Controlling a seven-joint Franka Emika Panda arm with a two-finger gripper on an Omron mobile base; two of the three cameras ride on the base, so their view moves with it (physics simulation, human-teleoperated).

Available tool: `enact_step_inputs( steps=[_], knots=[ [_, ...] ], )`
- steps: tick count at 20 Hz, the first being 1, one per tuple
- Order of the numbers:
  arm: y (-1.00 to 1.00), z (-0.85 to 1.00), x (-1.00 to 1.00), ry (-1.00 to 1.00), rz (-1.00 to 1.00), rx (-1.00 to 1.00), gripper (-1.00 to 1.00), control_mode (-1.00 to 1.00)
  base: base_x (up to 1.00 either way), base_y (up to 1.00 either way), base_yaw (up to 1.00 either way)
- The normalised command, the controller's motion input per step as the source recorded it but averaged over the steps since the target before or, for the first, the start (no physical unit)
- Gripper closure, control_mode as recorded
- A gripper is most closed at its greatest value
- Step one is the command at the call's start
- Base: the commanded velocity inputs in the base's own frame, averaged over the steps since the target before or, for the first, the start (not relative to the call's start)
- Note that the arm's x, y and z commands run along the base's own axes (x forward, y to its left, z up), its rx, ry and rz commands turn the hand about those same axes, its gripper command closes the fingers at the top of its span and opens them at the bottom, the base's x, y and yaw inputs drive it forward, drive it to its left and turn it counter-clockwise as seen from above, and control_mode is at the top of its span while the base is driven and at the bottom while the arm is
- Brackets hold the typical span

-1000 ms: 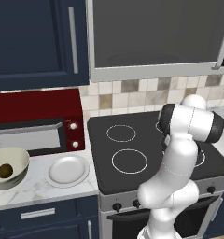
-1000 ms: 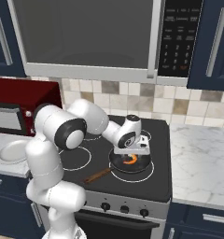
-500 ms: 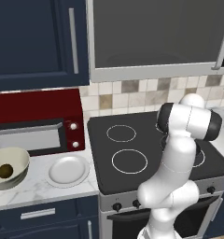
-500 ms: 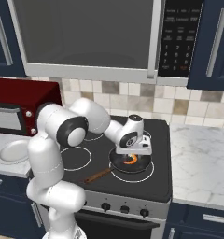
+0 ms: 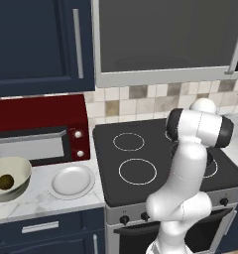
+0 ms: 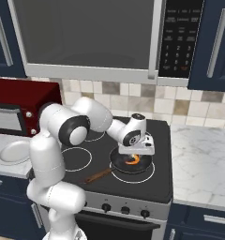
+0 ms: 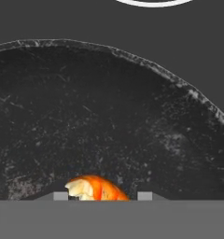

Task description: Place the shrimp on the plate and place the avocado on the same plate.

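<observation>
The white Franka arm reaches out from its base across the black glass stovetop (image 6: 93, 157), elbow bent, wrist tipped down, and the two-finger gripper (image 6: 134, 158) hangs right over the small dark round frying pan (image 6: 130, 163) on the front right burner. Down in that pan sits the small curled orange shrimp (image 6: 132, 160), bright against the black metal. The hand view looks straight into the scuffed pan (image 7: 109, 116), and the shrimp (image 7: 96, 189) sits at the very bottom edge between the two finger tips, orange with a paler whitish patch at one end; whether the fingers are pinching it or merely flanking it, I cannot tell. The pan's brown wooden handle (image 6: 97, 176) points toward the stove's front. Over on the marble counter (image 5: 36, 203), the round shallow white plate (image 5: 71, 180) lies bare beside the stove, and just left of it the dark brown-green egg-shaped avocado (image 5: 5, 181) rests inside the deep cream-coloured bowl (image 5: 17, 171), in front of the dark red microwave (image 5: 39, 129).
</observation>
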Motion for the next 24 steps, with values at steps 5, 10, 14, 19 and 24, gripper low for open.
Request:
enact_step_inputs(
  steps=[5, 10, 14, 19, 24],
  knots=[
    [0.11, -0.42, 0.0, 0.05, 0.0, 0.0, 1.0, -1.0, 0.0, 0.0, 0.0],
    [0.03, -0.06, 0.0, 0.01, 0.0, 0.0, 1.0, -1.0, 0.0, 0.0, 0.0],
    [0.02, 0.17, -0.04, 0.0, 0.0, 0.0, 1.0, -1.0, 0.0, 0.0, 0.0],
    [0.13, 0.42, -0.3, 0.0, -0.03, 0.0, 1.0, -1.0, 0.0, 0.0, 0.0],
    [0.21, 0.52, -0.61, 0.0, -0.02, 0.0, 1.0, -1.0, 0.0, 0.0, 0.0]
  ],
)
